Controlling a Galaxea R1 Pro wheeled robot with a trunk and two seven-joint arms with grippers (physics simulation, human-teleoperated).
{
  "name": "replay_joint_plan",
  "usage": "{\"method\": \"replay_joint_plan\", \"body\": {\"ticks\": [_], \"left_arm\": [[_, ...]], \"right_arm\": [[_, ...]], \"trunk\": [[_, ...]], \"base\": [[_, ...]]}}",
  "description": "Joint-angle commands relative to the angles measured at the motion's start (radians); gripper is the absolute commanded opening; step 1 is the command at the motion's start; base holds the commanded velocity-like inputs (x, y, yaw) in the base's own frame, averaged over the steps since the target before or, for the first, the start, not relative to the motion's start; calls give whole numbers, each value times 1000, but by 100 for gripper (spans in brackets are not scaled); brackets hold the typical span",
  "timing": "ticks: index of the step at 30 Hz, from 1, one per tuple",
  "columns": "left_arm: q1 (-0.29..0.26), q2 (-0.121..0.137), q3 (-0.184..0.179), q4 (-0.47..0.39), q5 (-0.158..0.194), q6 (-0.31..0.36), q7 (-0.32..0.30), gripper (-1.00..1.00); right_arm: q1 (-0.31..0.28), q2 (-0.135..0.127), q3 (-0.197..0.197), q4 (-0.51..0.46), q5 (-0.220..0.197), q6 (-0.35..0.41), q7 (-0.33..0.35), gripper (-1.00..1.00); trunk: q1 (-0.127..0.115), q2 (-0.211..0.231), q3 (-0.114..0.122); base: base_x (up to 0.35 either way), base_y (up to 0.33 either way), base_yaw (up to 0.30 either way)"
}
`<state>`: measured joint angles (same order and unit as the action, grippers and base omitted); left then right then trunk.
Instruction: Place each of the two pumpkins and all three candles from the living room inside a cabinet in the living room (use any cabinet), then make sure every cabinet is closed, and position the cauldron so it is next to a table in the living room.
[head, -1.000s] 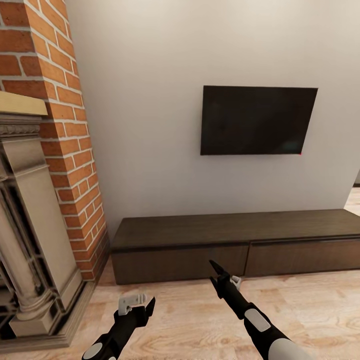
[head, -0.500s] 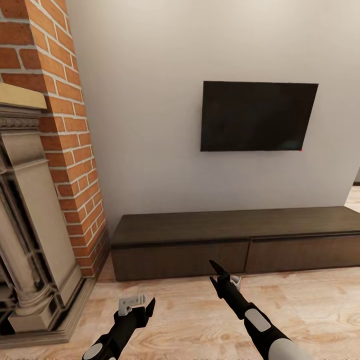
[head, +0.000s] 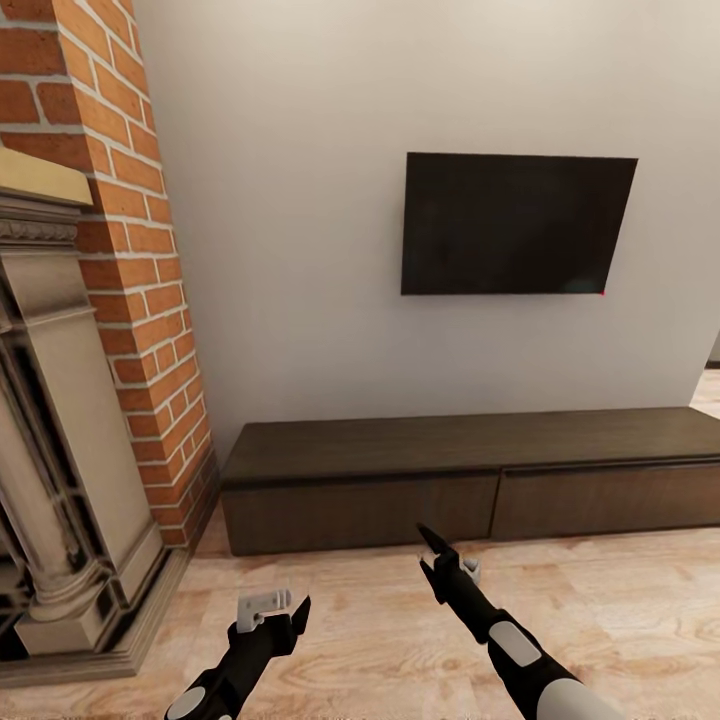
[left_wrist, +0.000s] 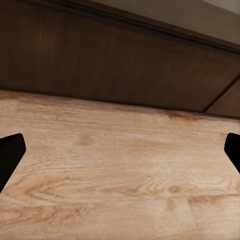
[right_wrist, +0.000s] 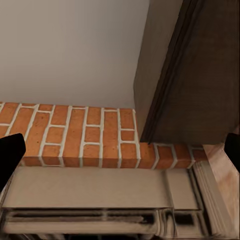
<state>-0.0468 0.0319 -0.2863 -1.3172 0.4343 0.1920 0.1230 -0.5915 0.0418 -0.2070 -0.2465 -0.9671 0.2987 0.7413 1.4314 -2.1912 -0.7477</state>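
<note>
The cabinet (head: 470, 480), a long low dark-brown unit, stands against the white wall with its two front panels flush and closed. My left gripper (head: 280, 606) hangs open over the wooden floor in front of the cabinet's left end, holding nothing. My right gripper (head: 447, 556) is open and empty too, just short of the seam between the panels. The left wrist view shows the cabinet front (left_wrist: 120, 65) beyond bare floor, with one fingertip (left_wrist: 10, 155) at each side edge of the frame. The pumpkins, candles, cauldron and table are out of view.
A brick column (head: 130, 250) and an ornate grey fireplace (head: 60, 430) stand at the left, close to my left arm. A black television (head: 515, 225) hangs on the wall above the cabinet. Light wooden floor (head: 380, 630) lies between me and the cabinet.
The whole picture has slid up slightly and the fireplace has drifted left, so the camera has moved. Both arms keep the same pose.
</note>
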Motion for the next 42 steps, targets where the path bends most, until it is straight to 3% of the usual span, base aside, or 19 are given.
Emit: {"method": "replay_joint_plan", "body": {"ticks": [1,9,15,22,31,42], "left_arm": [[-1,1,-3,-1,10,3,10,100],[9,2,-3,-17,10,1,7,100],[94,1,-2,-81,9,-80,11,100],[115,2,-1,-95,9,-106,12,100],[118,2,-2,-98,9,-108,12,100],[119,2,-1,-99,9,-107,13,100]], "right_arm": [[-1,1,-4,3,-7,10,-8,100],[-1,1,-5,7,-7,10,-24,100],[-1,0,-7,7,-7,10,-26,100],[-1,0,-49,7,-6,23,-26,100],[-1,0,-58,7,-6,55,-25,100],[-1,-7,-60,5,-6,60,-27,100]], "trunk": [[4,-8,-4],[34,-64,-29],[57,-106,-48],[84,-155,-70],[84,-155,-70],[84,-155,-70]], "base": [[0,0,0],[0,0,0],[0,0,0],[0,0,0],[19,0,0],[283,0,0]]}}
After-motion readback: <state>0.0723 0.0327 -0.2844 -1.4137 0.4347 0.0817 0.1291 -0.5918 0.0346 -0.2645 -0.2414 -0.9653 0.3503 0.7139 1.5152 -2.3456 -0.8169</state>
